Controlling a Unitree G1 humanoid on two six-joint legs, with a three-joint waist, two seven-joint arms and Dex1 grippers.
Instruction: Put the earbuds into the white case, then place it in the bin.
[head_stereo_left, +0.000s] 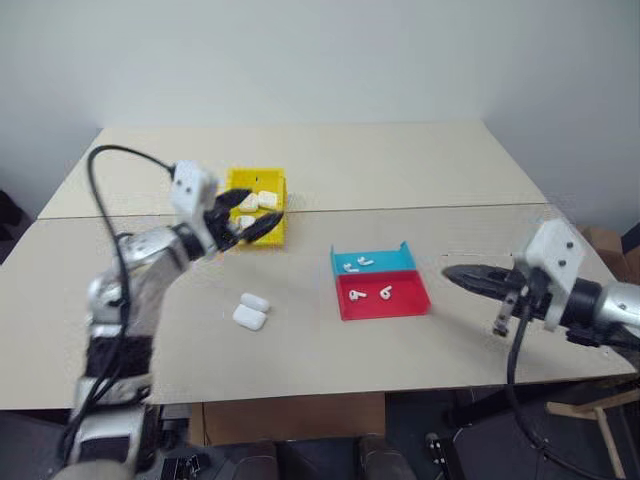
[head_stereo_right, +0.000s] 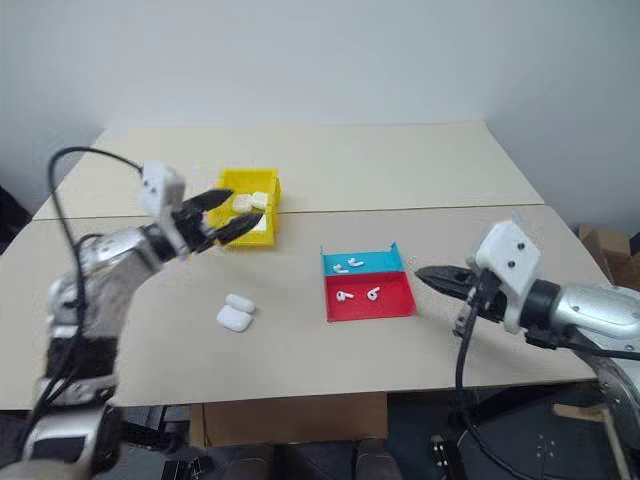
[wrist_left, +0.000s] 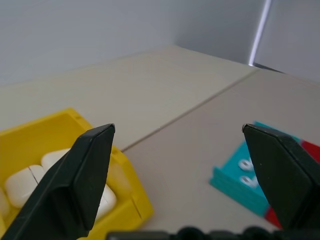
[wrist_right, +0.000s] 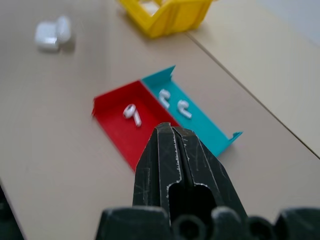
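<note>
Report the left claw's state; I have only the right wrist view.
Observer: The left claw is open and empty, hanging just in front of the bin.
Operator: Check the bin's contents.
Observer: Several white cases lie inside it.
Operator: Count the earbuds in the red half of the tray.
Observer: Two earbuds lie there; your own right claw probably covers one of them.
</note>
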